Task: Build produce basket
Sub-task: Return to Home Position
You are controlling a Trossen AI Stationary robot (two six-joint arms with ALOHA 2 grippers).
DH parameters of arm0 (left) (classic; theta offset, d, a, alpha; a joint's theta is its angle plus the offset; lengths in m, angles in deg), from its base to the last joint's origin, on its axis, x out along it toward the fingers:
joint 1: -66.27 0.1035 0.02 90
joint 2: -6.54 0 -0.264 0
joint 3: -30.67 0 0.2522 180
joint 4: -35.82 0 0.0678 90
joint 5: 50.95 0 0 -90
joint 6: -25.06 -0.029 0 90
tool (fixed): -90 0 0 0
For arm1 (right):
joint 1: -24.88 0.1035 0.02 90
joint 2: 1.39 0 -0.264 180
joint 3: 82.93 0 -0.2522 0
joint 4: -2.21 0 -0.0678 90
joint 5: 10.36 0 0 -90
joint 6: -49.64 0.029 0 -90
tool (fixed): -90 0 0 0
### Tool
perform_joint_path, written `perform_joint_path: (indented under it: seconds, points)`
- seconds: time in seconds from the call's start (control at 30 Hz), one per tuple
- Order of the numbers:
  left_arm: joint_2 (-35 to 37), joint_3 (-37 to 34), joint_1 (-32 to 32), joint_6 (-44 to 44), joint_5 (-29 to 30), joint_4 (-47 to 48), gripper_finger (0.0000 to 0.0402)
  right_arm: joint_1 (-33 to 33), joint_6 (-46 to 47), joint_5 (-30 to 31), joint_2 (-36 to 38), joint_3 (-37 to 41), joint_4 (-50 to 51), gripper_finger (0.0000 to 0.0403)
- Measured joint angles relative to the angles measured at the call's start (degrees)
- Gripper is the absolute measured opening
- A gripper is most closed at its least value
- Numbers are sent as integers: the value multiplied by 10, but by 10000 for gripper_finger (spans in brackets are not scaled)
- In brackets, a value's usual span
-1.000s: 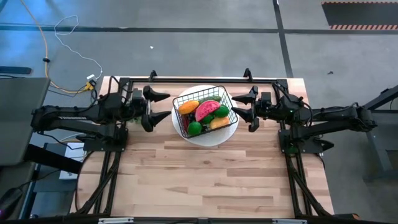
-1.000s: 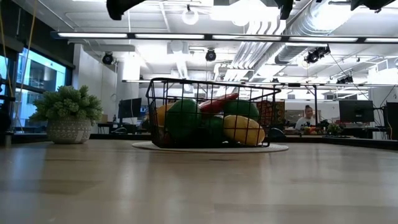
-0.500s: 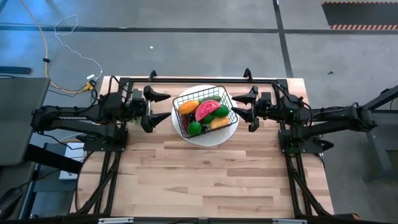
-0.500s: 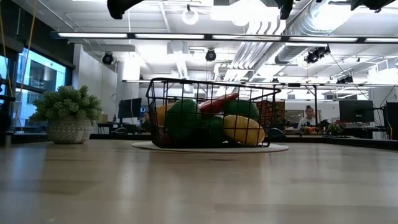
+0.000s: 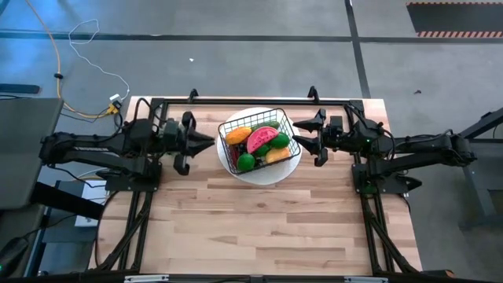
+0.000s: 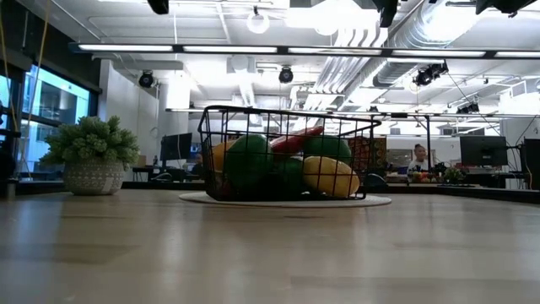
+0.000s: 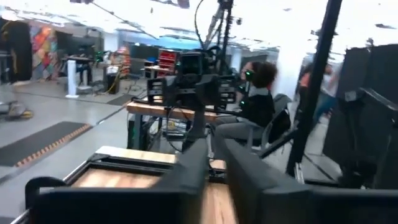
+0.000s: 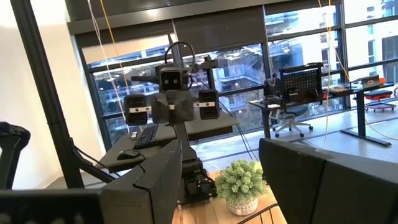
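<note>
High view: basket (image 5: 292, 132) (holding produce (image 5: 262, 140)) between left tool (image 5: 206, 142) and right tool (image 5: 306, 140).

Bright overhead strip lights (image 6: 169, 48), glaring windows (image 8: 298, 43)

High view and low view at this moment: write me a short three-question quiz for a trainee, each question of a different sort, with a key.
1. True or false: the basket stands on the white plate.
2. Where is the watermelon slice? A: in the basket. B: on the bare tabletop. C: in a gripper.
3. Which has its fingers spread apart, the left gripper or the right gripper?

Key: 1 true. 2 A. 3 the right gripper. The left gripper's fingers are together, and both grippers sit beside the basket, one at each end.
</note>
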Motion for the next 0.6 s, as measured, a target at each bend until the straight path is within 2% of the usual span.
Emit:
perform_joint_path:
  seconds: [0.07, 0.27, 0.6]
  points:
    - [6, 0, 0, -6, -16, 8, 17, 0, 0, 0, 0, 0, 0, 197]
    - [43, -8, 0, -22, -30, 54, 4, 0, 0, 0, 0, 0, 0, 197]
    - [201, -145, 1, -9, -38, 29, 0, 0, 2, 15, 0, 0, 7, 197]
